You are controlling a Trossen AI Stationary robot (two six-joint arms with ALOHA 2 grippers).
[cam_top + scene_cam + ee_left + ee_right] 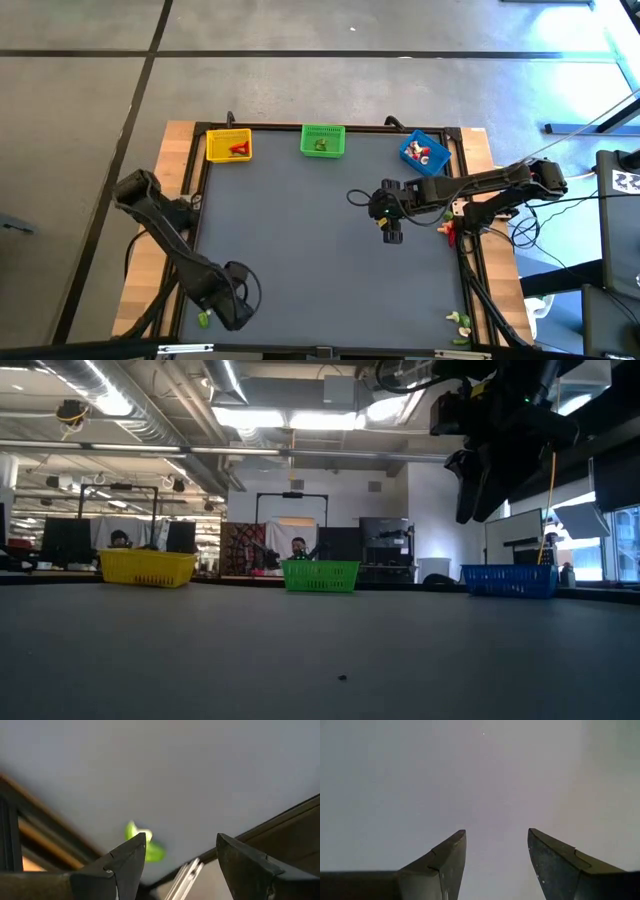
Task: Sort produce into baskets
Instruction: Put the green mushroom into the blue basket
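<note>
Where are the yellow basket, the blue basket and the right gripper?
yellow basket [212, 146]: high view, left rim.
blue basket [509, 581]: low view, front mesh wall.
right gripper [496, 865]: right wrist view, the gap between its open fingertips.

Yellow basket [228, 146], green basket [322, 141], blue basket [426, 153], grey table [300, 250].

I look down on a dark grey table [310, 240] with a pale wooden border and a black frame. Three baskets sit in a row along its far edge: a yellow basket [229, 146] to the left, a green basket [323, 141] in the middle, a blue basket [426, 152] to the right, set at an angle. A green piece [203, 319] lies at the near left corner. Red pieces [449, 231] lie on the right edge. Green and cream pieces [459, 322] lie at the near right corner.
</note>
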